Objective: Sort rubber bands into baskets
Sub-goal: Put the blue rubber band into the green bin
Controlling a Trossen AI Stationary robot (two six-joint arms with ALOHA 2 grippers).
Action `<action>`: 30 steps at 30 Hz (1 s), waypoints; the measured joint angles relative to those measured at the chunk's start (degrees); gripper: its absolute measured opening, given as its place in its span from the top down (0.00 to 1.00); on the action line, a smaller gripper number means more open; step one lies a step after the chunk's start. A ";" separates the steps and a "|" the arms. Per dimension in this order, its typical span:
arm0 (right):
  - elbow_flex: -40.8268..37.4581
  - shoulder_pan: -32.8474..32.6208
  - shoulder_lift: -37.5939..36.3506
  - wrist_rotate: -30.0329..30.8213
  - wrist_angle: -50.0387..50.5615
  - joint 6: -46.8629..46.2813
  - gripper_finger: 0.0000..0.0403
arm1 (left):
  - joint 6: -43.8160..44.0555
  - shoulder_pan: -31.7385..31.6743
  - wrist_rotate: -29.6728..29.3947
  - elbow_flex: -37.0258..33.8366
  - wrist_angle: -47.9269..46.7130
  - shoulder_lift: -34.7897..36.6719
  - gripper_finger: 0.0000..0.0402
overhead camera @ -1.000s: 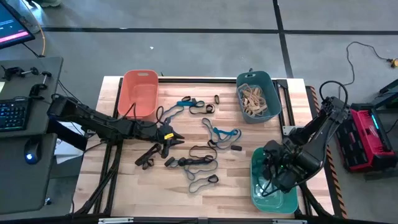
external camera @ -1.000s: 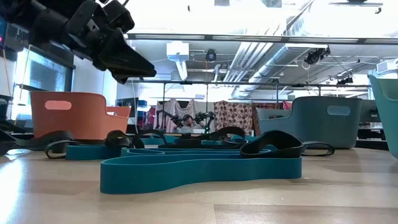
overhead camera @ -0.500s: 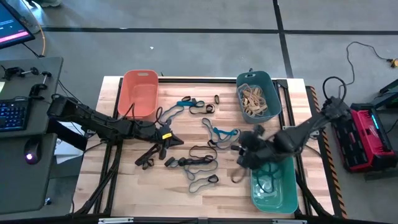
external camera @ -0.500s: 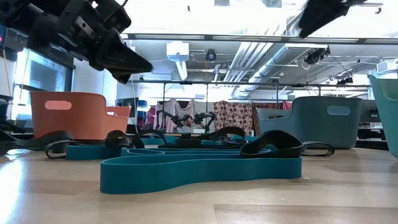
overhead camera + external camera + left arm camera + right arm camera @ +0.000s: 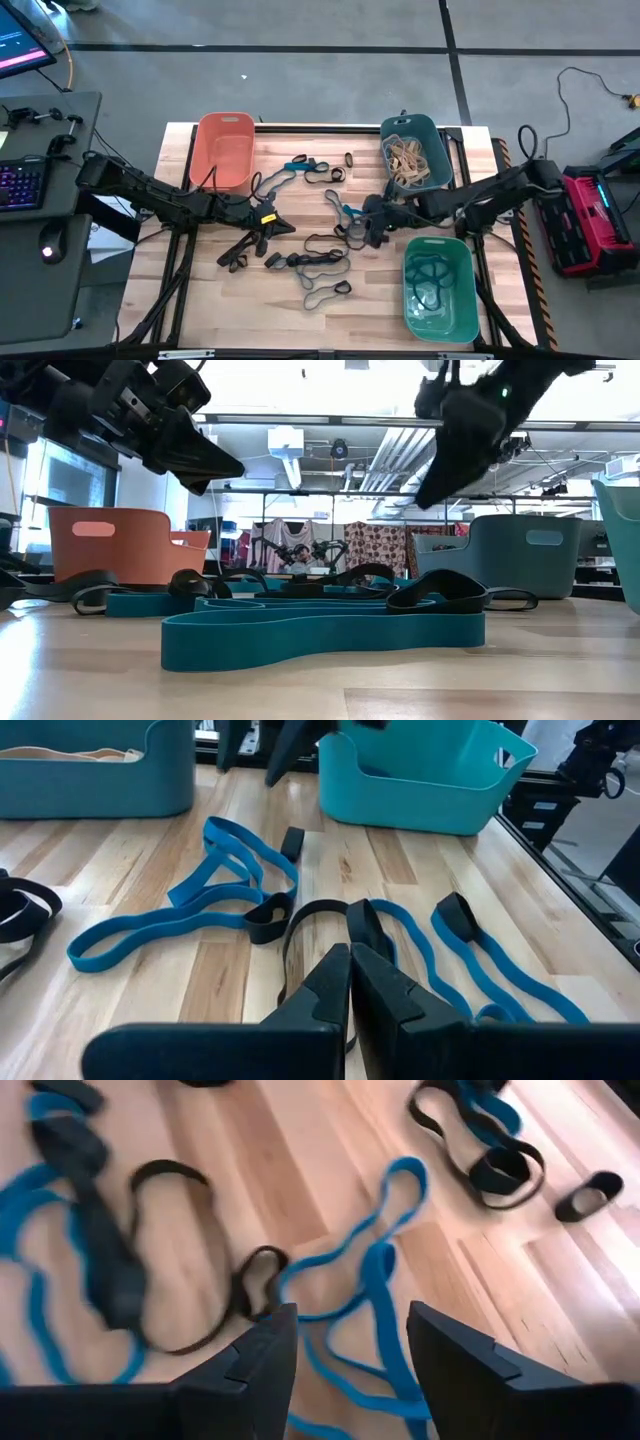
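On wooden worktop (image 5: 200, 300): task partly done. Dark teal tub (image 5: 415, 155) holds tan elastic loops (image 5: 405, 158); light green tub (image 5: 441, 288) holds few bands; salmon tub (image 5: 224, 150) looks empty. Blue and black bands (image 5: 318, 262) remain loose mid-worktop. Left gripper (image 5: 268, 229) jaws closed, nothing visibly held. Right gripper (image 5: 378, 228) jaws open above blue band (image 5: 385, 1275).

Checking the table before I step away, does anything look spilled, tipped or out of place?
Nothing stands out. The orange basket, the dark teal basket and the green basket sit upright, and the loose rubber bands lie flat on the table awaiting sorting.

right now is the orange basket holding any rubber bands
No, the high view shows the orange basket bare inside, while tan bands fill the dark teal basket.
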State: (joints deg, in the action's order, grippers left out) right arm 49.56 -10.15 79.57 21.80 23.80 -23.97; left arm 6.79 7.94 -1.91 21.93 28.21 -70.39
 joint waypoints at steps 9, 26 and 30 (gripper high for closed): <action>-6.14 4.16 0.94 -0.99 -8.41 -0.24 0.36 | 0.02 0.00 -0.24 0.00 0.02 0.00 0.99; -6.14 9.90 12.85 -4.64 -11.32 4.15 0.28 | 0.04 0.00 -0.24 -0.02 -0.02 0.00 0.99; -6.14 10.95 14.96 -6.22 -12.62 5.92 0.33 | 0.04 0.00 -0.25 -0.02 -0.04 0.00 0.99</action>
State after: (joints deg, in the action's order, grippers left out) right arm 43.42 0.79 94.53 15.58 11.18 -18.04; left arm 6.83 7.94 -2.16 21.91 28.16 -70.39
